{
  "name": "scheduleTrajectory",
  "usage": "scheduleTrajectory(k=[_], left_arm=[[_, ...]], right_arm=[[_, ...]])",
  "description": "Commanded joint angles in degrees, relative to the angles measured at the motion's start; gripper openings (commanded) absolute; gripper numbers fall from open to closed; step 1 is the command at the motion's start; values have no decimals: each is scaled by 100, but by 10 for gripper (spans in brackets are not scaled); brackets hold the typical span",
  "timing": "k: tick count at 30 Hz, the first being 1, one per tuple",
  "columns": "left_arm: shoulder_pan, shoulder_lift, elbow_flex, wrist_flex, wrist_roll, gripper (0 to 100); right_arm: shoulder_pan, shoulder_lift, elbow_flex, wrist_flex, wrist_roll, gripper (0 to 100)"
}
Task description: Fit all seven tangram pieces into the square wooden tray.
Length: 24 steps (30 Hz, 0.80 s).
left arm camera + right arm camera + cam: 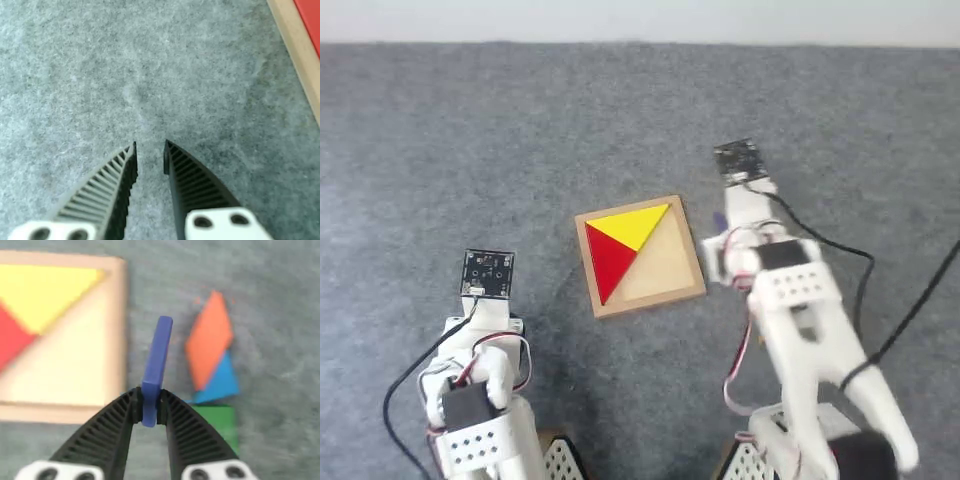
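Right wrist view shows the right gripper (pixel 148 405) clenched on a dark blue piece (pixel 157 357) held on edge, between the wooden tray (pixel 116 340) and the orange piece (pixel 209 340), light blue piece (pixel 220 382) and green piece (pixel 217 422). In the high view the tray sits at centre frame with a yellow triangle (pixel 632 226) and a red triangle (pixel 608 260) in its upper-left half. The left gripper (pixel 150 150), at lower left, has its fingers slightly parted over grey carpet (pixel 125 75), grasping nothing.

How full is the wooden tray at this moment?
Partly full. The tray holds a yellow triangle and a red triangle; the rest of its floor is bare wood.
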Motion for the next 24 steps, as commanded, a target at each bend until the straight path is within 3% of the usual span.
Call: scheduleTrajectory(k=[1,6,13,19,24], left_arm=[[-44,-70,-40,35,-53,87],[-44,-70,-40,35,-53,87],[-44,-70,-40,35,-53,87],[-44,-70,-40,35,-53,87],[-44,-70,-40,35,-53,87]], right_arm=[[-954,-681,9,145,-659,8],[-1499,-207,448,-866,-1688,7],[-1842,884,580,-1710,-1723,7],[-1710,989,580,-1657,-1749,12],[-1499,989,580,-1657,-1732,102]])
